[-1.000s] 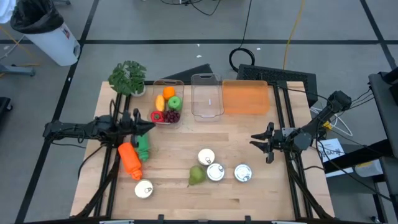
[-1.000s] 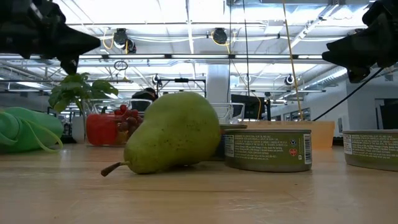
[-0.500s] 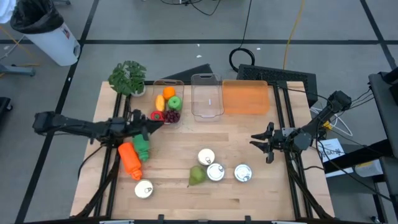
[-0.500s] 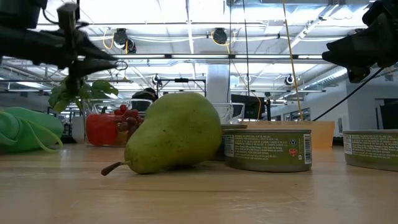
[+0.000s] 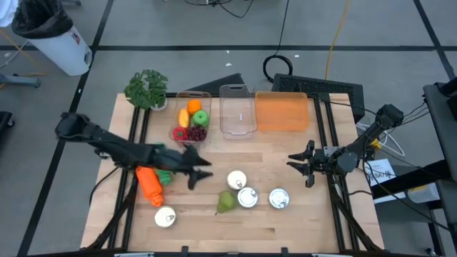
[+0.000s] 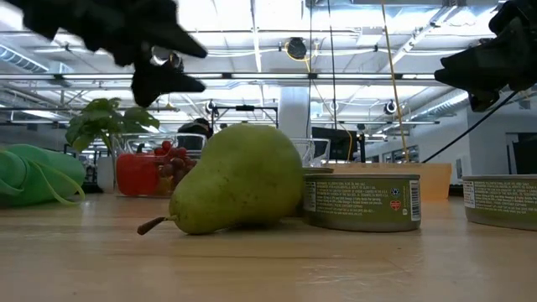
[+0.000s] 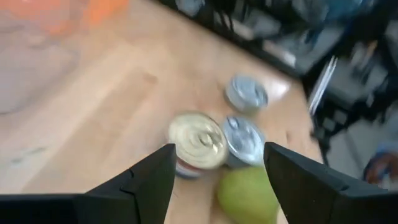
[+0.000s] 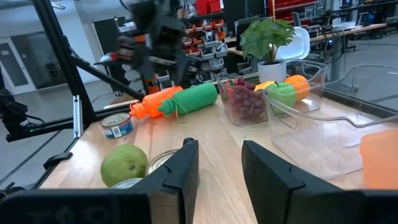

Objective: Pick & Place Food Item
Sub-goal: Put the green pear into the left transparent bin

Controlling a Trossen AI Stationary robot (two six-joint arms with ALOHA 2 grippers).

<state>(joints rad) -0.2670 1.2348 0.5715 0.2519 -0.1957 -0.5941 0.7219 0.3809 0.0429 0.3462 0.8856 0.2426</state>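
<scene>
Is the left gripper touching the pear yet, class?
Apart. In the high view, bare table shows between the open left gripper and the pear; the left wrist view shows the pear ahead of the fingers.

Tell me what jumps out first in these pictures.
The green pear fills the low view, lying at the table's front edge beside three tin cans. The left gripper, open, hovers above the wood just short of them, while the right gripper waits mostly closed near the right edge.
</scene>
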